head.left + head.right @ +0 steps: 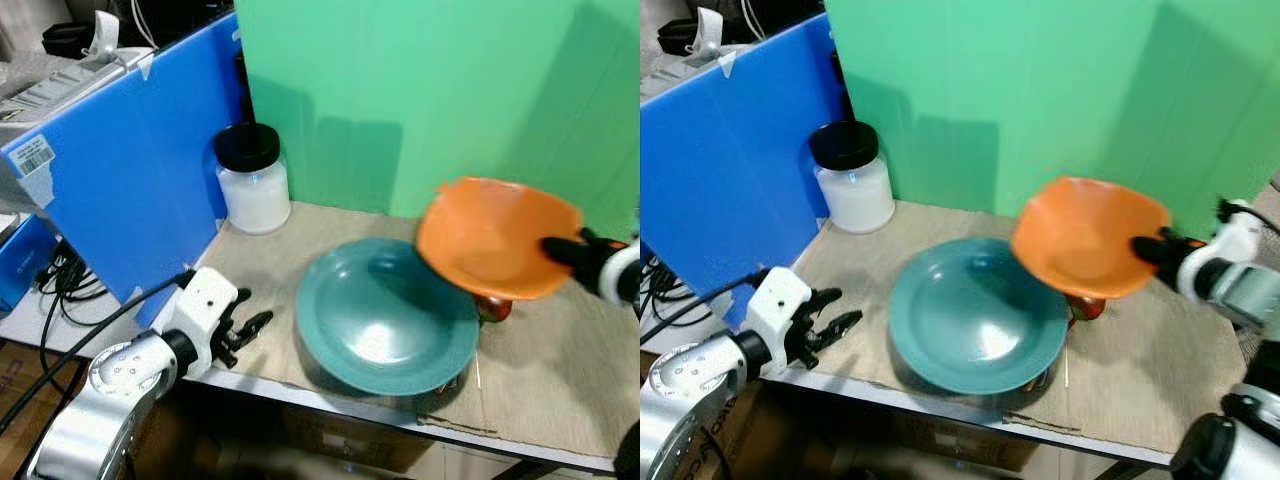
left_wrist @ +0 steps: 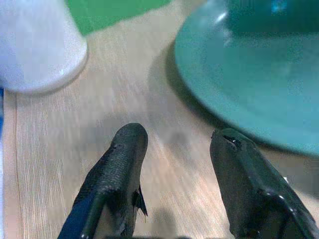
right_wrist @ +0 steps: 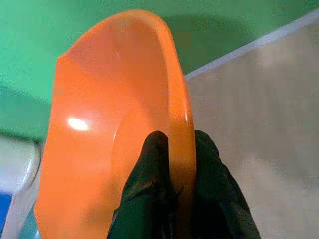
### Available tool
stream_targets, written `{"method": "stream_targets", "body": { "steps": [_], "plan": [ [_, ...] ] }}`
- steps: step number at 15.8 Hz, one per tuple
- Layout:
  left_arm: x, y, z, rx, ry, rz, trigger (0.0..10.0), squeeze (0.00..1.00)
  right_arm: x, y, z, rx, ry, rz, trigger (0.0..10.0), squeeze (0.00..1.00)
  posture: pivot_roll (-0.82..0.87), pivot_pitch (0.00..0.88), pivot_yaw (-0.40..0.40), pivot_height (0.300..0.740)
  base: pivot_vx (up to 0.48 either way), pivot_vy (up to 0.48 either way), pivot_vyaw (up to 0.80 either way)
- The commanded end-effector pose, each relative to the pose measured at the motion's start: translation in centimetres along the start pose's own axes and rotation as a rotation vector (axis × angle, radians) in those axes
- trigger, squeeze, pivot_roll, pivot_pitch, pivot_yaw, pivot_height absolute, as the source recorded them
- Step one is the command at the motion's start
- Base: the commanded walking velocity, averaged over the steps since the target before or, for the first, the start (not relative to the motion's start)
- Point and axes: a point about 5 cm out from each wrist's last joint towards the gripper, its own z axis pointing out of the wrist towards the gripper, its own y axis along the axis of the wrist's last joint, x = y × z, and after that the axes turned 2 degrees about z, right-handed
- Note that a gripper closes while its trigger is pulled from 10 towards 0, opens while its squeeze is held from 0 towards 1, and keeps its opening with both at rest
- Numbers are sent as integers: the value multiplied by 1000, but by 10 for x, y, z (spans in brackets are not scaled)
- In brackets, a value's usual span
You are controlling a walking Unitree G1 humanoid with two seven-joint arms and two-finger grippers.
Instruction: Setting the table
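Above round teal plate (image 1: 385, 325), glossy orange bowl (image 1: 495, 235) in right gripper (image 1: 562, 250).

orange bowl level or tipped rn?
Tipped. The right gripper pinches the orange bowl by its rim in the air, its opening tilted toward the teal plate.

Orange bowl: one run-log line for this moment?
right claw shut on orange bowl, held tilted | above teal plate edge | left claw open, moving
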Motion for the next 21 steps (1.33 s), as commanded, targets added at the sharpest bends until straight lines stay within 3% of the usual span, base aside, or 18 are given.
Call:
{"method": "stream_targets", "body": {
  "steps": [1, 4, 10, 12, 14, 18, 19, 20, 21],
  "plan": [
    [-3, 18, -3, -112, -47, 2, 10000, 0, -4, 18, -12, -88, 1, 41, 0, 0, -154, 0, 68, 740, 0, 0, 0],
    [-16, 39, 1, -245, -134, -22, 10000, 0, -6, 22, -23, -102, 44, 88, 0, 0, -164, 0, 67, 740, 0, 0, 0],
    [-14, 40, 2, -243, -153, -16, 10000, 0, -33, 16, -36, -96, -49, 163, 0, 0, -161, 0, 69, 740, 0, 0, 0],
    [-19, 43, 1, -258, -203, -18, 10000, 0, -41, 13, -39, -97, -67, 193, 0, 0, -158, 0, 68, 740, 0, 0, 0],
    [-35, 51, -3, -287, -338, 3, 10000, 0, -52, 7, -43, -78, -105, 202, 0, 0, -156, 0, 68, 740, 0, 0, 0],
    [-38, 71, 2, -374, -349, 26, 10000, 0, -58, -5, -43, -53, -115, 221, 0, 0, -155, 0, 70, 740, 0, 0, 0],
    [-38, 71, 3, -374, -357, 26, 10000, 0, -60, -8, -42, -43, -128, 214, 4314, 0, -153, 0, 70, 740, 0, 0, 0],
    [-39, 70, 3, -364, -374, 34, 10000, 0, -62, -10, -42, -29, -149, 195, 10000, 0, -155, 0, 72, 740, 0, 0, 0],
    [-40, 70, 4, -359, -379, 38, 10000, 0, -62, -11, -42, -29, -148, 195, 10000, 0, -155, 0, 72, 740, 0, 0, 0]
  ]
}}
